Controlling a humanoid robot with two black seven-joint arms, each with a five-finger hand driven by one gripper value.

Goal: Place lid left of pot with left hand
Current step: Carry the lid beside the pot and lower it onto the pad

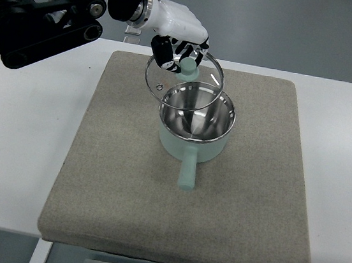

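One arm only is working, and it comes in from the left. Nearest us, the grey mat [121, 214] lies bare along its front, spread over the white table [13, 150]. Moving back, the mint-green pot [195, 131] stands near the mat's middle, its stubby handle [187, 170] pointing straight toward us, shiny inside showing, mouth uncovered. Just beyond and above it, look, the glass lid [183, 81] hangs tilted, its rim overlapping the pot's far-left edge in this view. The left hand [178, 32] has its fingers [166, 56] closed around the lid's green knob [189, 64], gripping from above. Farther back, the black arm runs off to the upper left. Here's what matters: the open stretch of mat lies to the left of the pot, the same side the arm comes from, so I'd judge the lid needs carrying leftward, clear of the rim, then down. No right hand in sight.
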